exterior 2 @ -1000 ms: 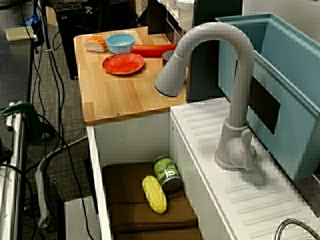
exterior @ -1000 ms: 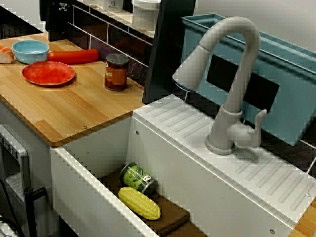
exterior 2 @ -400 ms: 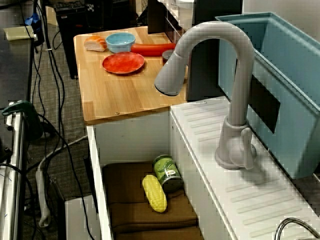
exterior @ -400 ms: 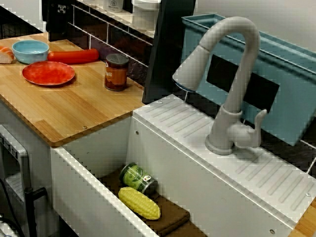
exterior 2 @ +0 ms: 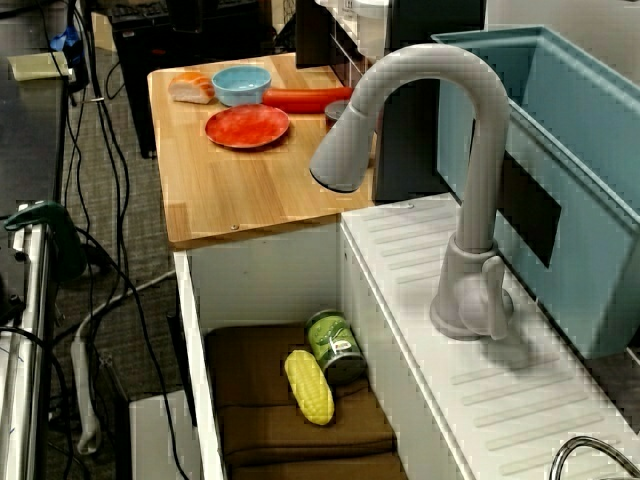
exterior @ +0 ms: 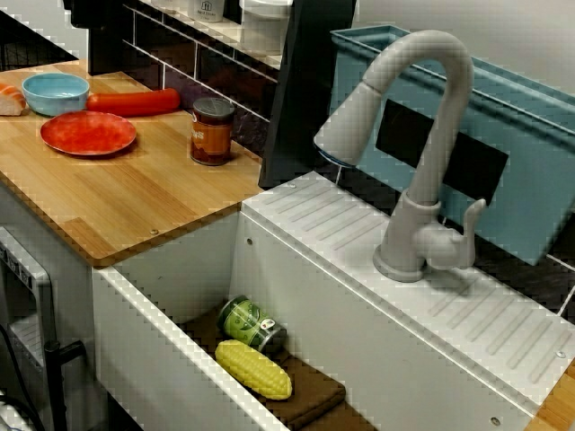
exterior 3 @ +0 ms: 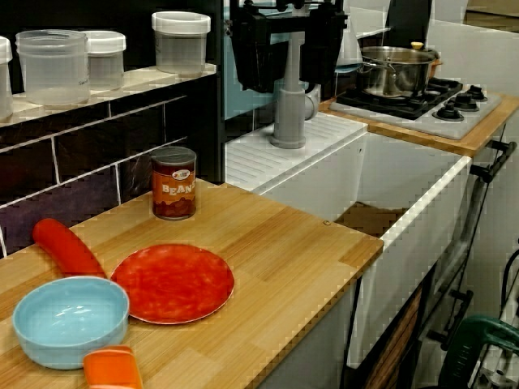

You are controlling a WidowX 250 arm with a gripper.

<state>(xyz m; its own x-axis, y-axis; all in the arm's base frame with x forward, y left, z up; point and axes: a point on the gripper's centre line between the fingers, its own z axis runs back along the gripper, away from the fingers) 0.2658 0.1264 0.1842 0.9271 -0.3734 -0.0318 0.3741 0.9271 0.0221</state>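
Black and high up, the claw (exterior 3: 289, 81) hangs over the back of the wooden counter (exterior 3: 276, 251); we see its fingers spread apart, gripping nothing. Below it, the red sausage (exterior 3: 65, 247) lies by the tiled wall and the bean can (exterior 3: 173, 183) stands upright. A red plate (exterior 3: 172, 282) and a blue bowl (exterior 3: 70, 318) sit just beside the sausage. Corn (exterior: 253, 369) and a green can (exterior: 252, 324) lie touching in the sink (exterior: 162, 359).
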